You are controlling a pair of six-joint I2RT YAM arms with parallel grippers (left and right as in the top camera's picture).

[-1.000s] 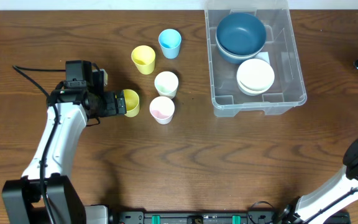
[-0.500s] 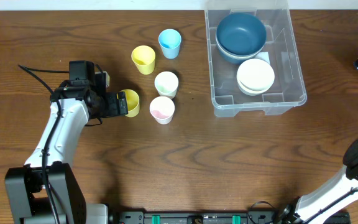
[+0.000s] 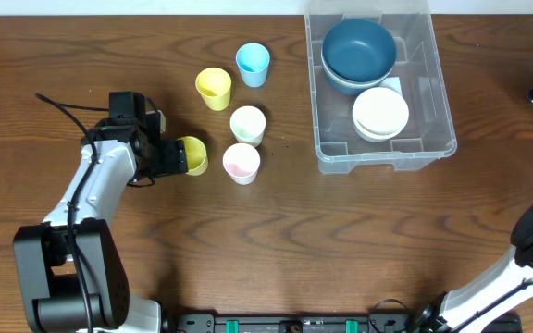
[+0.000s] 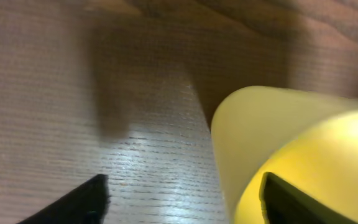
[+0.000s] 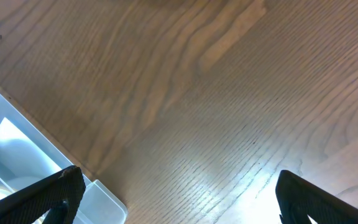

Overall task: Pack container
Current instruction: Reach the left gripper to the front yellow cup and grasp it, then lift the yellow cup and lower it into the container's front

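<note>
**A:** Where is the container, please?

**B:** The container (image 3: pixel 387 154) stands on the right far part of the tabletop (image 3: pixel 340 240), and its back end reaches close to the far edge. Inside it a blue bowl (image 3: pixel 358 51) sits at the back and a white bowl (image 3: pixel 380 113) in front of it. One clear corner shows also in the right wrist view.

**A:** And the surface, the room?

**B:** It is dark brown wood with a wavy grain, a little shiny, so pale light lies on it in both wrist views. Behind the far edge runs a pale strip (image 3: pixel 155 6) — wall or floor, I cannot tell. Along the near edge there is a black rail (image 3: pixel 285 324) with green parts.

**A:** The left tool?

**B:** The left tool (image 4: pixel 184 186) is spread open at the near yellow cup (image 3: pixel 195 154). One finger is outside the cup and the other seems to be inside, with the wall between them not pinched. Just beside it is the pink cup (image 3: pixel 241 162). Farther back are the white cup (image 3: pixel 247 123), the far yellow cup (image 3: pixel 214 88) and the blue cup (image 3: pixel 253 63), all upright and apart from the container.

**A:** The right one?

**B:** The right tool (image 5: pixel 179 205) is wide open with nothing between its fingers — only bare wood below, near the container's corner.
</note>
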